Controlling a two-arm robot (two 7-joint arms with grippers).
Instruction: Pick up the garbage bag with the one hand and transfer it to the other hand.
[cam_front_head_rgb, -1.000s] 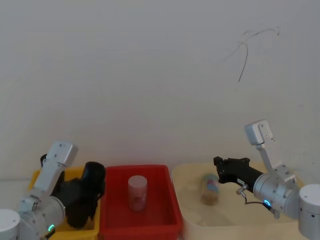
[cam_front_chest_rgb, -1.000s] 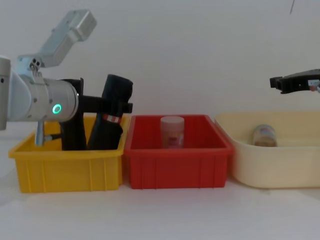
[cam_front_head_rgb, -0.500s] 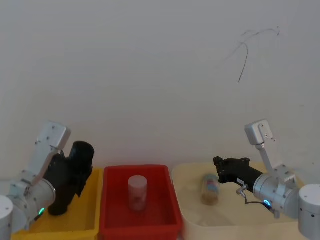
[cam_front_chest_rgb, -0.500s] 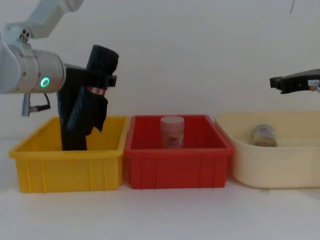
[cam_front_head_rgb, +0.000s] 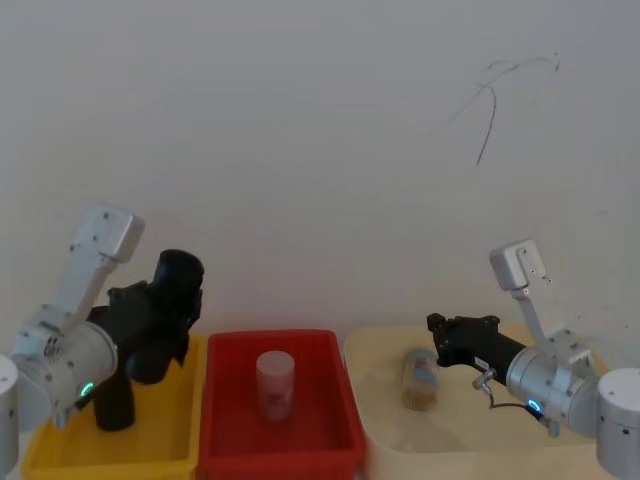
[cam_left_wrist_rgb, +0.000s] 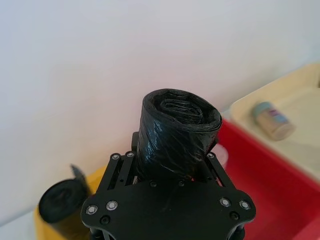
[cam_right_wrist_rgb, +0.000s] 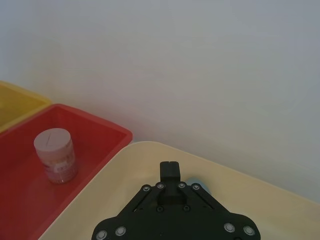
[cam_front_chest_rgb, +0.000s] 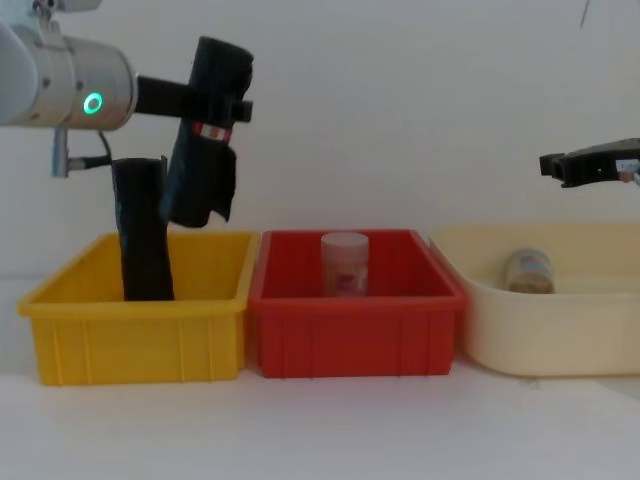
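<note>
Clamping garbage bag (cam_front_chest_rgb: 203, 175), left gripper (cam_front_chest_rgb: 232, 105) hangs above yellow bin (cam_front_chest_rgb: 140, 335); right gripper (cam_front_chest_rgb: 549, 165) closed, apart.

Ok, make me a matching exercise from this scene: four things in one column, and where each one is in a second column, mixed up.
Things:
1. garbage bag
2. plain black roll
3. pale-lidded jar
4. right gripper

Places:
A. standing in the red bin
B. in the air over the cream tub
C. upright in the yellow bin
D. clamped in the left gripper, held above the yellow bin

Pairs: 1-D, 2-C, 3-A, 4-B
</note>
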